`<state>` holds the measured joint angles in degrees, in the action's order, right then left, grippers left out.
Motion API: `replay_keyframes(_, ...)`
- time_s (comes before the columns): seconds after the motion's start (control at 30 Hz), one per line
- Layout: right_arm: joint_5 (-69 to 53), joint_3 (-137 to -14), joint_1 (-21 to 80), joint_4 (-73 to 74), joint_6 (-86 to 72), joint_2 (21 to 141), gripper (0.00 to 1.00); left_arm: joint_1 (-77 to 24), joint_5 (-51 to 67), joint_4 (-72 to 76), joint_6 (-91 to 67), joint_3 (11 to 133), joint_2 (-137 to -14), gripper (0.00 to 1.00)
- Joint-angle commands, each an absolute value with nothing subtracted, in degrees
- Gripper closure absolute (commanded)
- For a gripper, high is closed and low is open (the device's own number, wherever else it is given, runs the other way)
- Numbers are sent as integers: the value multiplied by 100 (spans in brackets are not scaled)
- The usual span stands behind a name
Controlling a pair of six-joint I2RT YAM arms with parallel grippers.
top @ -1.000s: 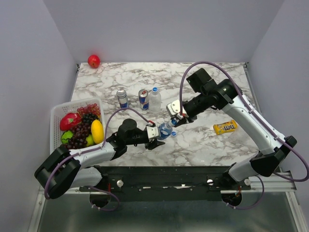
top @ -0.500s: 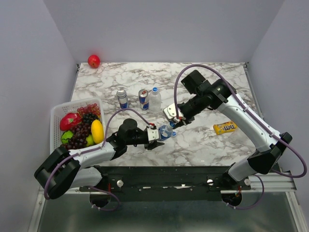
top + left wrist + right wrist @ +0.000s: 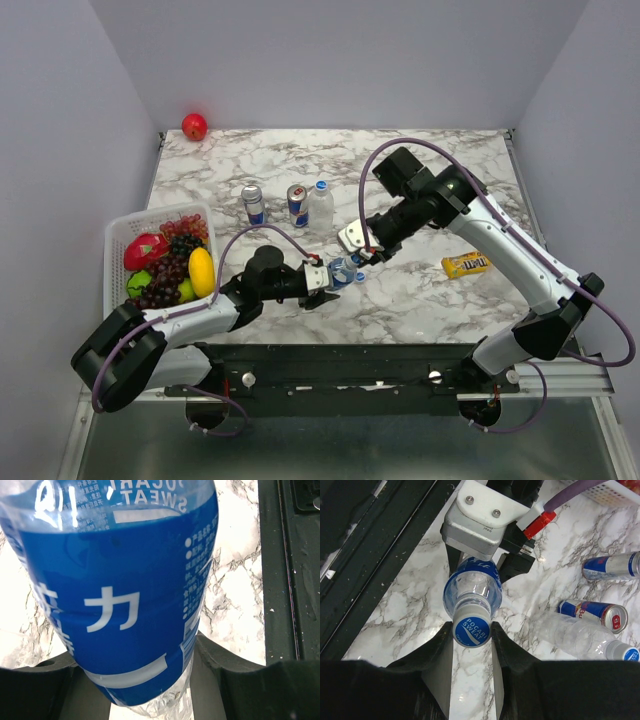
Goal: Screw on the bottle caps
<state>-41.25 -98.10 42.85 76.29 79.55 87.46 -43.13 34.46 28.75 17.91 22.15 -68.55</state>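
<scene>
My left gripper (image 3: 322, 275) is shut on the blue-labelled bottle (image 3: 338, 270), holding it tilted low over the table; its label fills the left wrist view (image 3: 115, 595), between the two fingers (image 3: 225, 665). My right gripper (image 3: 357, 256) is shut on that bottle's blue cap (image 3: 472, 631), one finger pressed to each side, with the cap sitting on the neck. A second clear bottle (image 3: 320, 207), unlabelled and wearing a blue cap (image 3: 321, 185), stands behind; it also shows in the right wrist view (image 3: 575, 635). A small blue cap (image 3: 360, 277) seems to lie on the table beside the held bottle.
Two blue-and-silver cans (image 3: 253, 203) (image 3: 297, 204) stand next to the second bottle. A white basket (image 3: 118, 240) of fruit sits at the left edge. A yellow candy packet (image 3: 467, 263) lies at the right. A red apple (image 3: 194, 126) is at the far left corner.
My right gripper has barely moved and still grips the held bottle's cap. The left arm and bottle have barely shifted.
</scene>
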Motion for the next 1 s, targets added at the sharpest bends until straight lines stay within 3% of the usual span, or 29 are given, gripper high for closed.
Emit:
replay_keyframes(0.0,-4025,-9677,4351,8104,8007,8789,72,-4298,3270,3463,1705,2197,-6732,100)
replay_keyframes(0.3,-4025,-9633,4351,7727,7068,8947,72,-4307,3094,3656,1635,2390,-6803,100)
replay_keyframes(0.63,-3245,-9878,4359,6574,3626,9316,74,-4465,2444,3806,1310,2619,-6768,100)
replay_keyframes(0.97,-2742,-9519,4272,5933,1496,9466,76,-4570,2101,4420,624,2567,-6741,100)
